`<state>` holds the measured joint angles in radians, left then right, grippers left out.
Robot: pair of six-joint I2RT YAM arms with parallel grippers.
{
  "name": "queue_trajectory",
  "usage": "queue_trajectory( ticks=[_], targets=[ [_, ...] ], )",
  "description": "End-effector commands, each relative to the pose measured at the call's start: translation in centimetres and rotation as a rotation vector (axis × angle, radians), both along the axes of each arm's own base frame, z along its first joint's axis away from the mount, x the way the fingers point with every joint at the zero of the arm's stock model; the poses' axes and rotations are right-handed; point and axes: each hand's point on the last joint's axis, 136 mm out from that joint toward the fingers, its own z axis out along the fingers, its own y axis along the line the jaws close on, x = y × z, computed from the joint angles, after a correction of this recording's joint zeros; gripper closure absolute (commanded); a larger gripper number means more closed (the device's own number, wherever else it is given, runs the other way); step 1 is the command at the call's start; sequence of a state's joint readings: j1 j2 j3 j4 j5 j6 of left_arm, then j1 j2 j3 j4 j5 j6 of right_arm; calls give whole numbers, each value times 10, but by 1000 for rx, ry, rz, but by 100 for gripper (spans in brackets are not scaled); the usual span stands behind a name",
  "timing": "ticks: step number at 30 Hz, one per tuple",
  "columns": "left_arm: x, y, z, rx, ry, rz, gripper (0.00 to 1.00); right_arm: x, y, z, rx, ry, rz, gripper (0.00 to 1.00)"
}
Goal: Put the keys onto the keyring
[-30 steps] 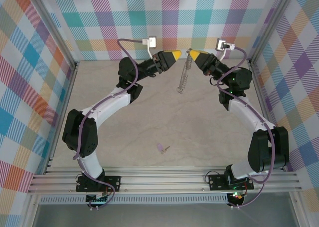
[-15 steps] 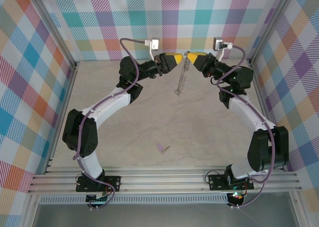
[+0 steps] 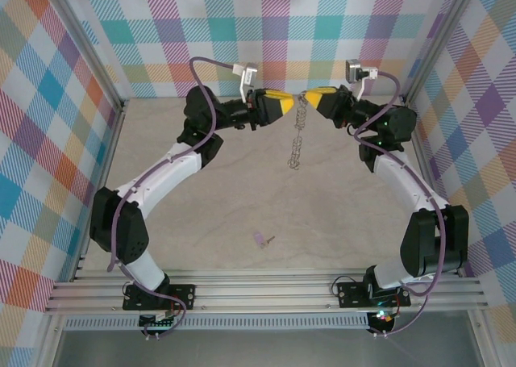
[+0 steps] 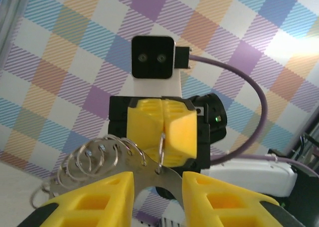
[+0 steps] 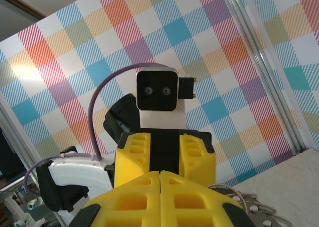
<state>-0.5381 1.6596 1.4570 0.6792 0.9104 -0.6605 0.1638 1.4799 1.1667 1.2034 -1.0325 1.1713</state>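
The keyring [image 3: 297, 145] hangs down above the far middle of the table, its small silvery rings strung along it. My right gripper [image 3: 309, 98] holds its top: in the left wrist view the right gripper [image 4: 163, 137] is shut on one thin ring of the keyring [image 4: 144, 172]. My left gripper [image 3: 289, 107] faces it tip to tip. In that same view the left gripper [image 4: 158, 179] is open, with the keyring's flat metal band lying just beyond its fingertips. The key [image 3: 260, 239], lilac-headed with a short blade, lies alone on the table near the front.
Checked walls on aluminium posts enclose the table on three sides. Both arms arch in from the near rail [image 3: 266, 290] and meet at the back wall. A few rings of the keyring [image 5: 254, 207] show at the lower right of the right wrist view.
My left gripper has moved slightly toward the front and its tips are now just short of the top of the keyring. The right gripper has shifted slightly, still holding. The key has not moved.
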Motion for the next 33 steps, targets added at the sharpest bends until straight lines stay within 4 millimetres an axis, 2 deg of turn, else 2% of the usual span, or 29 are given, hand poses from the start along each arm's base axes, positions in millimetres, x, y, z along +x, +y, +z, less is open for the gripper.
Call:
queue_trajectory(
  ticks=[1, 12, 19, 27, 33],
  targets=[
    [-18, 9, 16, 30, -108, -34, 70, -16, 0, 15, -29, -76, 33, 100],
    [-35, 8, 3, 134, -154, -146, 71, -37, 4, 6, -168, -90, 103, 100],
    [-39, 7, 0, 155, -164, -188, 73, -40, 4, 2, -185, -78, 105, 100],
    [-28, 5, 5, 103, -144, -138, 77, -29, 3, -3, -144, -53, 54, 100],
    [-3, 10, 16, -61, -42, -25, 76, -12, -3, 0, -42, -26, -26, 100]
  ],
)
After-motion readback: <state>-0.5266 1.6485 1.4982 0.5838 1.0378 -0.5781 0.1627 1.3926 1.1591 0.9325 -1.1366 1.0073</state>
